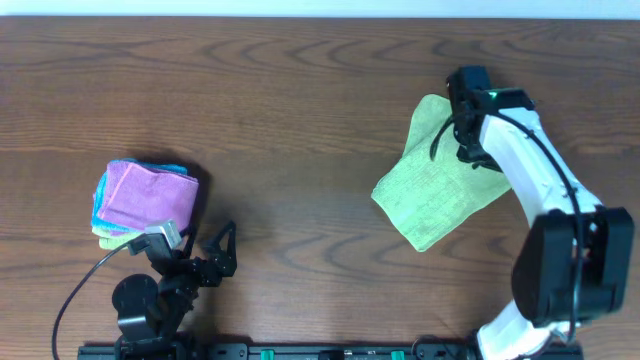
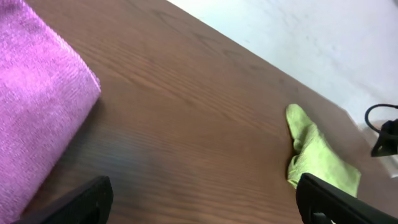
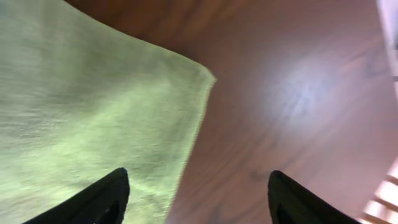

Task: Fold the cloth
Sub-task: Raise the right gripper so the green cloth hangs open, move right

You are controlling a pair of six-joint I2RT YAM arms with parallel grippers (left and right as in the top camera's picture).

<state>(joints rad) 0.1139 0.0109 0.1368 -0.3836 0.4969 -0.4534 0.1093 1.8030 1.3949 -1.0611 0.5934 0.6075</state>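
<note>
cloth (image 1: 432, 190) — lime-green microfiber | rumpled, partly folded | on table, right side — under arm

No legible text, label, brand, number or sign appears in any view. The cloth (image 1: 435, 185) carries no readable marking on its visible surface. The housings of both arms show no readable lettering at this resolution.
</note>
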